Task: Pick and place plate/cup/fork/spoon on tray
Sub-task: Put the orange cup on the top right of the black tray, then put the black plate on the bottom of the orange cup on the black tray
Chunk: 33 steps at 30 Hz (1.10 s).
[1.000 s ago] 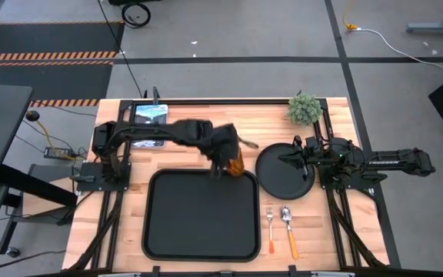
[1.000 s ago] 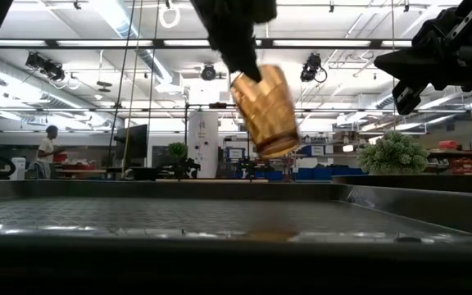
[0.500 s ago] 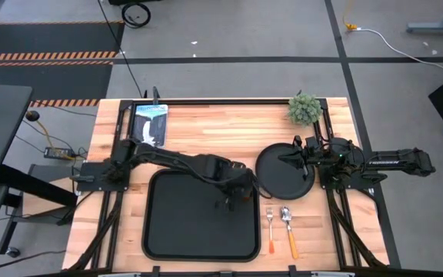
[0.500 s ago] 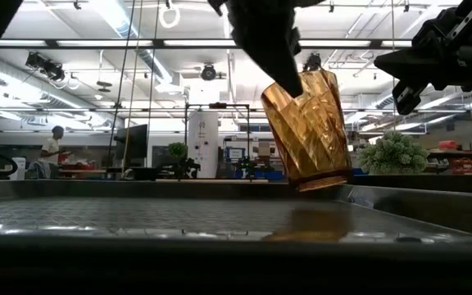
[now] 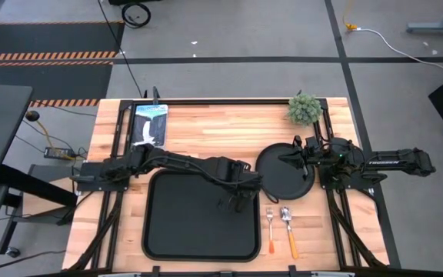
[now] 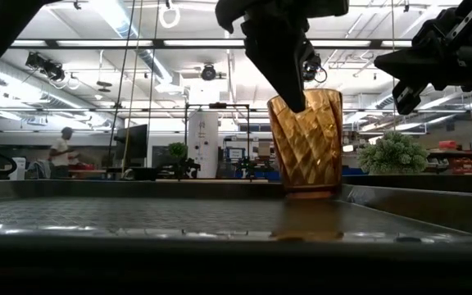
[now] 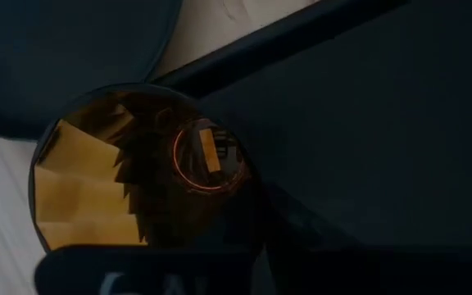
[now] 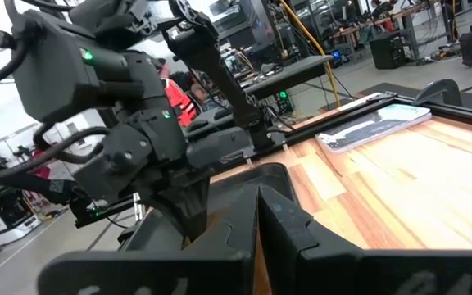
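The amber cup (image 6: 306,143) stands upright with its base on the black tray (image 5: 191,231), near the tray's far right corner. My left gripper (image 5: 238,197) is over it, shut on its rim. The left wrist view looks down into the cup (image 7: 80,188). The round black plate (image 5: 279,181) lies on the table right of the tray. My right gripper (image 5: 287,159) hovers above the plate, shut and empty. The fork (image 5: 270,229) and the spoon (image 5: 289,229) lie side by side on the table, nearer than the plate. My left gripper holds the cup by its rim (image 6: 295,105) on one side, coming from above and pointing down. One finger (image 6: 288,70) reaches over the rim; a dark shape inside the cup (image 7: 179,205) suggests one finger inside and one outside. The cup stands upright, base on the tray.
A small green plant (image 5: 304,108) stands at the table's far right. A flat white-and-dark object (image 5: 148,123) lies at the far left. The tray's raised rim (image 6: 400,197) runs close beside the cup. A person (image 6: 58,152) is far off in the room.
My left gripper has gone down and toward the table's near right with the cup, from the tray's far edge to over its far right corner. The cup, tilted and clear of the tray before, is now upright with its base on the tray.
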Each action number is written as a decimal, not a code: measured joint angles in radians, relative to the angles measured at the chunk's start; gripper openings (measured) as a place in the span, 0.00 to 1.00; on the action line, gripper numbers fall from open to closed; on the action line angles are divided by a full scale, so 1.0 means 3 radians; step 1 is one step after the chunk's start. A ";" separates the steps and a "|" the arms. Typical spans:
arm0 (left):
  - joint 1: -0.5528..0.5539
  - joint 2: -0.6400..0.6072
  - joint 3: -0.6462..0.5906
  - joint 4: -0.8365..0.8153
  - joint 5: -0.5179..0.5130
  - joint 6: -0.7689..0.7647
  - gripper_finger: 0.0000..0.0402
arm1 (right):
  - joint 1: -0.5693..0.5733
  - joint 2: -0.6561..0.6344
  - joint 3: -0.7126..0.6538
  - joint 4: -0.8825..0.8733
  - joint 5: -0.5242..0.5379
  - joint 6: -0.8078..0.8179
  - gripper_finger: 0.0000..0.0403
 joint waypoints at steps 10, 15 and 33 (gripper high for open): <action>-0.0060 -0.0001 0.0000 0.0024 -0.0020 0.0140 0.21 | 0.0001 0.0000 0.0000 0.0001 0.0001 0.0000 0.05; -0.0113 -0.0001 0.0000 0.0026 -0.0194 0.0158 0.28 | 0.0001 0.0000 0.0000 0.0001 0.0000 0.0001 0.05; -0.0284 -0.0011 -0.0001 0.0277 -0.0745 0.0354 0.47 | 0.0001 0.0000 0.0000 0.0001 0.0000 0.0001 0.05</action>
